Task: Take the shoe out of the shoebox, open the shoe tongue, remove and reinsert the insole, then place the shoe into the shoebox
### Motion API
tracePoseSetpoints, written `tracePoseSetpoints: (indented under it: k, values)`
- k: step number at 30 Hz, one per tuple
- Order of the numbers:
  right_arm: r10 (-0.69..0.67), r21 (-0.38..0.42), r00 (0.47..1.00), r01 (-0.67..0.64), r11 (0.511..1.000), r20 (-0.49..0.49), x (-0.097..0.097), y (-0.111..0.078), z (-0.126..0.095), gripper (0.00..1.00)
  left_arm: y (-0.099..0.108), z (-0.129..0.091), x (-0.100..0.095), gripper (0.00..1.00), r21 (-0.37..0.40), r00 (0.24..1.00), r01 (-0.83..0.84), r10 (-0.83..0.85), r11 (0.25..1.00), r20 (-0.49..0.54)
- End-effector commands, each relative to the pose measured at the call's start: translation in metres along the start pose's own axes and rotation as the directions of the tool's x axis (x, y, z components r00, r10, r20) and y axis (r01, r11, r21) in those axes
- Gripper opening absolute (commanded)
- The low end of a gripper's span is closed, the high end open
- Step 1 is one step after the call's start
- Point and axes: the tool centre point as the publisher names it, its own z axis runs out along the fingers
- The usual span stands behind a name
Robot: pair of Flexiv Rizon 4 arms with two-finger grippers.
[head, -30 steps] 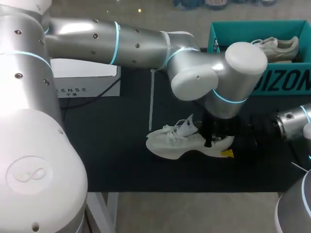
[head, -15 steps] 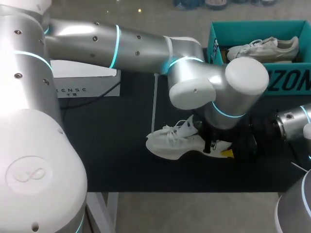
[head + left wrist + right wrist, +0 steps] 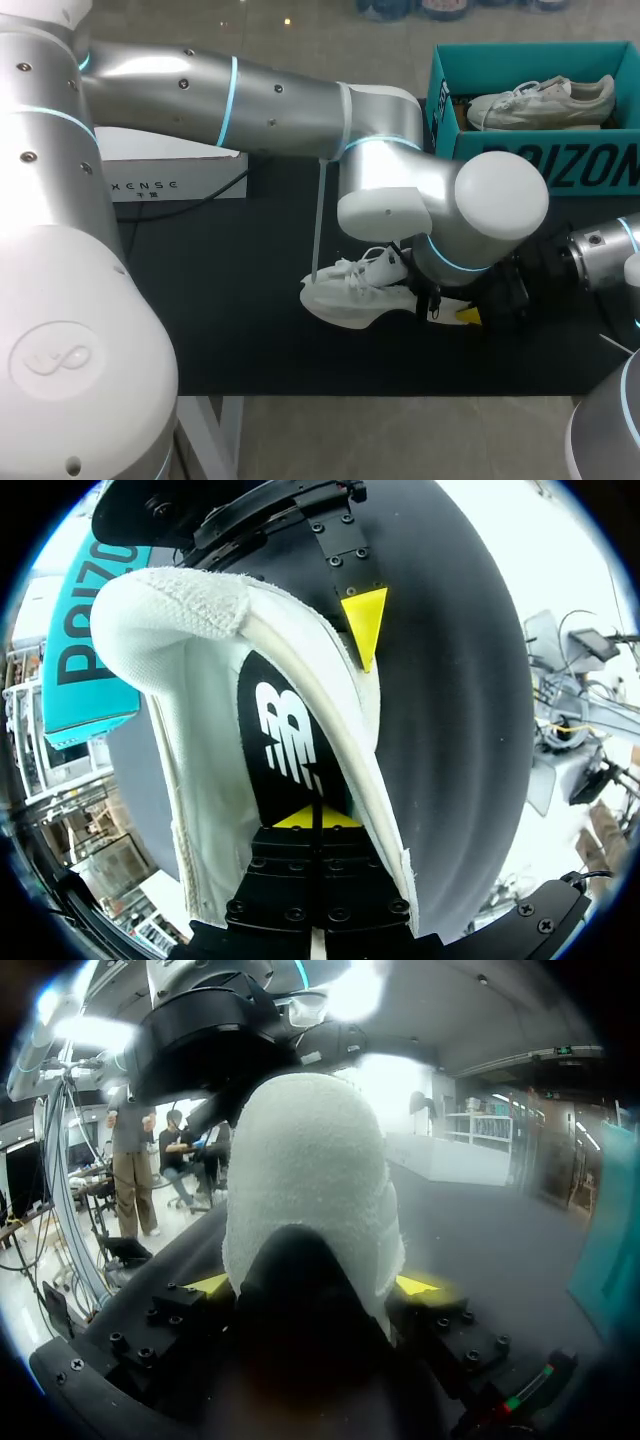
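My left arm [image 3: 280,100] comes in from the upper left of the head view and crosses past the middle, its wrist [image 3: 480,215] bent downward at centre right. My left gripper [image 3: 316,818] has its two yellow tips pressed together. My right arm [image 3: 600,255] enters level from the right edge. My right gripper [image 3: 310,1285] clamps the shoe [image 3: 315,1160] at its heel, one tip on each side.

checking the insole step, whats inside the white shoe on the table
Inside the white shoe lies a black insole with a white logo; the left gripper, shut, rests on it. The rest of the insole is hidden under the gripper and the shoe's wall.
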Motion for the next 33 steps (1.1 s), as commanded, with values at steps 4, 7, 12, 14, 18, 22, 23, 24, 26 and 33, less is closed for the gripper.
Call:
tracePoseSetpoints:
  k: [4, 7, 12, 14, 18, 22, 23, 24, 26, 33]
  values:
    - [0.001, 0.002, 1.000, -0.001, 1.000, 0.002, -0.001, -0.008, 0.006, 0.00, 0.009, -0.022, 0.000, 0.00, 0.011, 0.999, 0.010, -0.011, 1.000, 0.045]
    - [0.001, 0.002, 1.000, -0.001, 1.000, 0.002, -0.001, -0.008, 0.006, 0.00, 0.010, -0.030, -0.002, 0.00, 0.015, 0.998, 0.015, -0.016, 1.000, 0.061]
    - [0.001, 0.002, 1.000, -0.001, 1.000, 0.002, -0.001, -0.008, 0.006, 0.00, 0.011, -0.042, -0.003, 0.00, 0.020, 0.996, 0.020, -0.022, 1.000, 0.083]
    - [0.001, 0.002, 1.000, -0.001, 1.000, 0.002, -0.001, -0.008, 0.006, 0.00, 0.012, -0.046, -0.004, 0.00, 0.024, 0.996, 0.024, -0.026, 0.999, 0.091]
    - [0.001, 0.002, 1.000, -0.001, 1.000, 0.002, -0.001, -0.008, 0.006, 0.00, 0.015, -0.054, -0.006, 0.00, 0.029, 0.994, 0.029, -0.032, 0.999, 0.104]
    - [0.001, 0.002, 1.000, -0.001, 1.000, 0.002, -0.001, -0.008, 0.006, 0.00, 0.018, -0.060, -0.007, 0.00, 0.037, 0.993, 0.037, -0.041, 0.999, 0.113]
    - [0.001, 0.002, 1.000, -0.001, 1.000, 0.002, -0.001, -0.008, 0.006, 0.00, 0.018, -0.062, -0.008, 0.00, 0.040, 0.992, 0.040, -0.045, 0.998, 0.117]
    - [0.001, 0.002, 1.000, -0.001, 1.000, 0.002, -0.001, -0.008, 0.006, 0.00, 0.019, -0.063, -0.008, 0.00, 0.045, 0.992, 0.041, -0.046, 0.998, 0.116]
    - [0.001, 0.002, 1.000, -0.001, 1.000, 0.002, -0.001, -0.008, 0.006, 0.00, 0.019, -0.065, -0.008, 0.00, 0.052, 0.992, 0.045, -0.051, 0.998, 0.115]
    - [0.001, 0.002, 1.000, -0.001, 1.000, 0.002, -0.001, -0.008, 0.006, 0.00, 0.013, -0.063, -0.010, 0.00, 0.098, 0.996, 0.043, -0.050, 0.994, 0.068]
